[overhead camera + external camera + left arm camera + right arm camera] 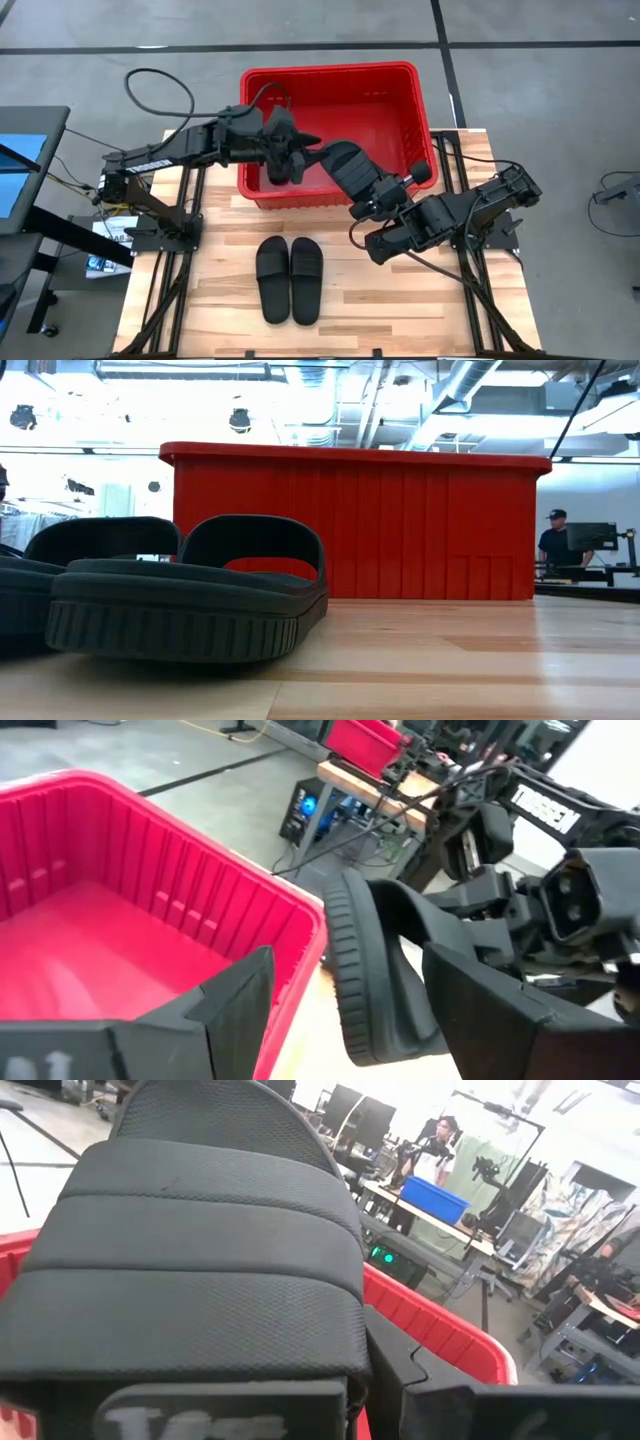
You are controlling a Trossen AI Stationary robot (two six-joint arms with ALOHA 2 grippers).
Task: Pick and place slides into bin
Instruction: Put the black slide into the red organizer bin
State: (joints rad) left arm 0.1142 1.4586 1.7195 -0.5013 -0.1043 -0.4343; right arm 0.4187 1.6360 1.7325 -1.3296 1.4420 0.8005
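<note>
High view: left claw [283, 172] fingers hidden w/in bin [420, 105]

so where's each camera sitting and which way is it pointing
High view: overhead, looking straight down on the table, red bin, both arms and two slides lying side by side.
Low view: at tabletop height, looking level past those two slides at the bin's wall; no arm shows.
Left wrist view: over the bin's corner, past its own fingers, toward the right arm's slide.
Right wrist view: behind the right gripper, filled by its held slide, bin rim beyond.
Both wrist views share that held slide.
</note>
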